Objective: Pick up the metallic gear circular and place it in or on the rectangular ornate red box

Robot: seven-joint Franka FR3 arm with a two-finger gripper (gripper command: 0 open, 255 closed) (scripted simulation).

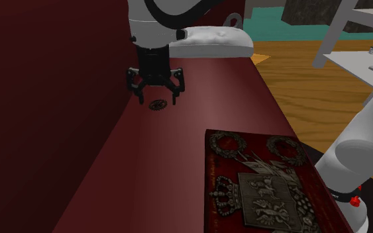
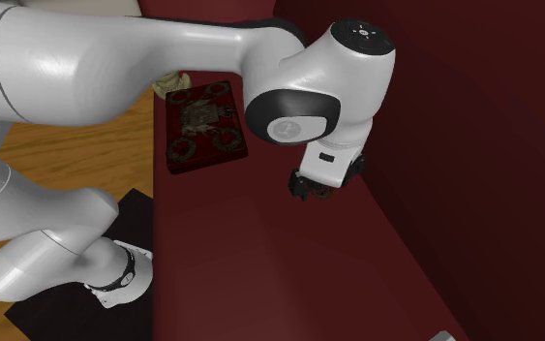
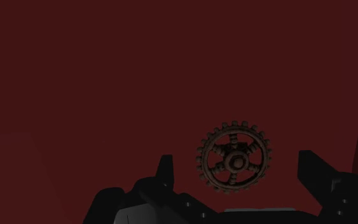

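You see the gear [image 3: 234, 154] lying flat on the dark red worktop [image 1: 152, 165], close to the dark red wall behind it. The gripper [image 1: 157, 96] hangs just above the gear and points down at it. Its two black fingers [image 3: 316, 170] stand wide apart, released, one on each side of the gear, and they do not touch it. The ornate red box [image 1: 258, 185], with grey crowns and wreaths on its lid, lies on the same worktop, well apart from the gear, on the side towards the stand.
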